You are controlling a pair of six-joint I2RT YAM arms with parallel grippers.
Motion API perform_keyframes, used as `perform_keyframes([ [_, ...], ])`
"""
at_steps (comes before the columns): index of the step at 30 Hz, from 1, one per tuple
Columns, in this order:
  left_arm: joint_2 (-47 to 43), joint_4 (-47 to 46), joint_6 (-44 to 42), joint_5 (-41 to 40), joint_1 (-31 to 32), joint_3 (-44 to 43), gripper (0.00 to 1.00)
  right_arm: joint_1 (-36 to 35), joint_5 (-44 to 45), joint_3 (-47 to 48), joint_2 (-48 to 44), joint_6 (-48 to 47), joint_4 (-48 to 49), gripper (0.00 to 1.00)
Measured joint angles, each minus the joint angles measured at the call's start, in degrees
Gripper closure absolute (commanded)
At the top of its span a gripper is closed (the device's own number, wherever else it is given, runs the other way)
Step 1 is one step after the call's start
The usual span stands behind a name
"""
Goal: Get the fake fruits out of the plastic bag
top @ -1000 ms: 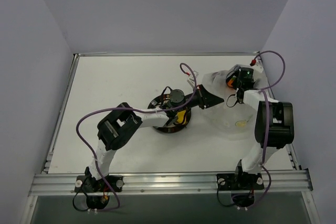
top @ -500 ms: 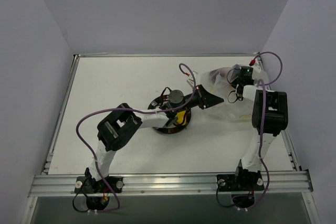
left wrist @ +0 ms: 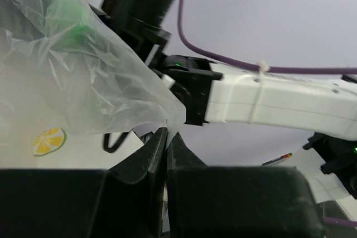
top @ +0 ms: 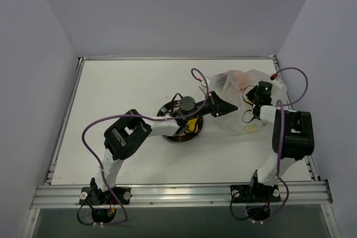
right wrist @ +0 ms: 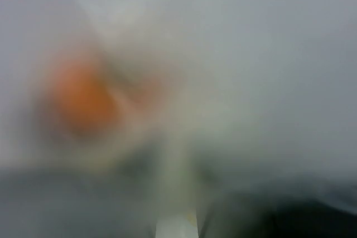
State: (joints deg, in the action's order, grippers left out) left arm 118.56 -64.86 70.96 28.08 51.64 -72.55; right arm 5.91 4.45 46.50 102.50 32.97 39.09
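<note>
- Sitting inside the plastic bag [top: 240, 82], upper right of the top view: an orange fruit [right wrist: 83, 96], a blur at left of the right wrist view.
- Lying on the plate [top: 174, 137], frame centre: a yellow piece [top: 192, 125], likely a fruit already out.
- Pinching the bag's edge: left gripper [left wrist: 166, 135], jaws closed on the film, probably anchoring it against the pull.
- Pressing in near the orange one: right gripper [top: 254, 93]. View blurred, but it's slightly open.
</note>
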Motion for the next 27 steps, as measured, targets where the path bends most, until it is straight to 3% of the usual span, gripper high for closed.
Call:
perform_keyframes([
  [3,0.3,-0.7,0.3,0.0,0.0,0.1,0.98,0.0,1.3,-3.4,-6.9,0.2,0.2,0.77],
  [6,0.4,-1.5,0.6,0.0,0.0,0.9,0.98,-0.2,3.1,-9.3,-17.7,1.2,-1.4,0.56],
  [7,0.4,-1.8,0.7,0.0,0.0,1.2,0.98,-0.3,3.8,-11.5,-21.8,1.6,-2.6,0.4],
  [9,0.4,-1.9,0.8,0.0,0.0,2.0,0.98,-0.4,5.3,-14.6,-29.4,2.1,-5.6,0.32],
  [11,0.4,-1.8,0.9,0.1,0.0,2.4,0.98,-0.4,5.6,-15.9,-35.1,1.9,-8.3,0.35],
  [12,0.4,-1.8,1.0,0.2,0.0,2.4,0.98,-0.4,5.2,-16.0,-37.0,1.6,-9.1,0.39],
  [13,0.4,-1.9,1.1,0.2,0.0,2.4,0.98,-0.4,4.4,-15.8,-38.1,1.4,-9.4,0.5],
  [17,0.4,-1.5,1.3,0.3,0.0,2.1,0.98,-2.3,-0.3,-11.8,-34.2,-0.4,-10.7,0.74],
  [20,0.4,-0.6,1.2,0.4,0.0,0.5,0.98,-4.7,-2.9,-10.3,-28.0,-1.5,-10.2,0.77],
  [24,-0.3,-0.2,1.1,0.5,0.0,-0.6,0.98,-7.3,-4.3,-9.5,-19.7,-1.8,-8.5,0.6],
  [27,-1.2,-0.1,1.2,0.6,0.0,-0.5,0.98,-7.8,-3.8,-8.7,-15.1,-1.7,-5.6,0.33],
])
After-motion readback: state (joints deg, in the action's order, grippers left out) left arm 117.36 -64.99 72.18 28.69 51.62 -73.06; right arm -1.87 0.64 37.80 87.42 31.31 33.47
